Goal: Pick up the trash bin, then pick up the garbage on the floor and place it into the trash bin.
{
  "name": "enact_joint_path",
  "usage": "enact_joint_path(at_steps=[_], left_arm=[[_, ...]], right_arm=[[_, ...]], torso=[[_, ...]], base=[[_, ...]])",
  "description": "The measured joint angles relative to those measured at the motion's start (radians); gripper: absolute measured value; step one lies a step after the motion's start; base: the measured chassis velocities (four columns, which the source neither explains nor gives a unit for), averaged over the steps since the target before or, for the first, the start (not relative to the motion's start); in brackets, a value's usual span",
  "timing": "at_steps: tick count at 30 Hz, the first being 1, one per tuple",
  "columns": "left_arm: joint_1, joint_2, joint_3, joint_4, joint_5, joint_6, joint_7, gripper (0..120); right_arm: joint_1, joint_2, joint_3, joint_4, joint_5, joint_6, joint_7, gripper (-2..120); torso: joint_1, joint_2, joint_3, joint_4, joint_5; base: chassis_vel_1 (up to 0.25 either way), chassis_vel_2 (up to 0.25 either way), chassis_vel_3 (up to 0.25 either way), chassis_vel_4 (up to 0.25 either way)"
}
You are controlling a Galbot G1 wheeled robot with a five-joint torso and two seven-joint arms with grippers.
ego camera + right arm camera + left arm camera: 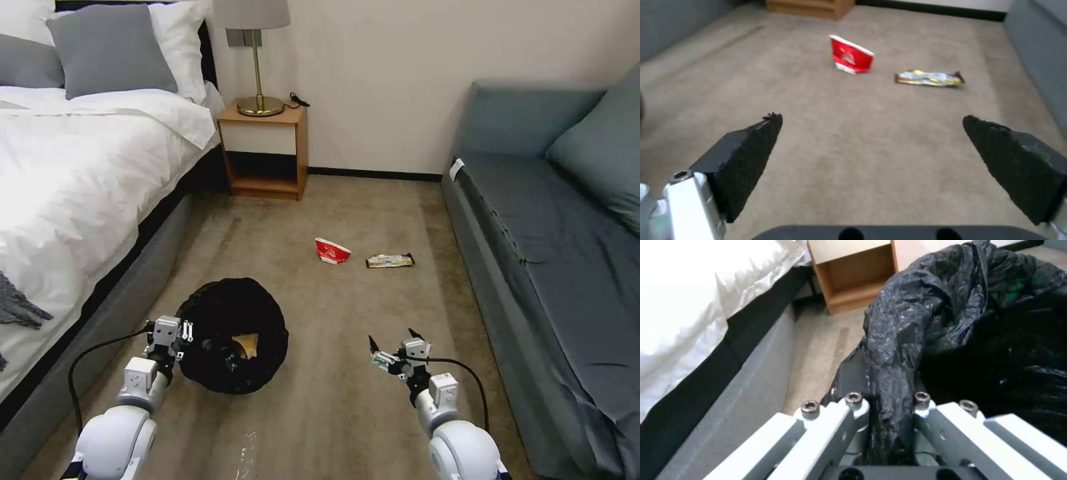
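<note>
Head view showed my left gripper [179, 331] clamped on the trash bin [233, 333] rim, keeping it carried beside the bed; my right gripper [395, 347] gaped wide, aimed toward the cup [332, 251] and wrapper [390, 261].

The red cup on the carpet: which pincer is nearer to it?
The right pincer: it hangs open with the red cup ahead of it. The left pincer is farther off, clamped on the trash bin.

White arms [127, 413], black cables, black textured pads [746, 156]
</note>
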Motion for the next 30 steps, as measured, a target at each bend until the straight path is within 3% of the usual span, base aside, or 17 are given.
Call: enact_joint_path(at_steps=[30], left_arm=[[0.033, -0.051, 0.006, -0.011, 0.036, -0.013, -0.001, 4]], right_arm=[[-0.010, 0.016, 0.029, -0.068, -0.024, 0.045, 0.012, 100]], torso=[[0.000, 0.000, 0.000, 0.0001, -0.0001]], base=[[0.000, 0.000, 0.000, 0.000]])
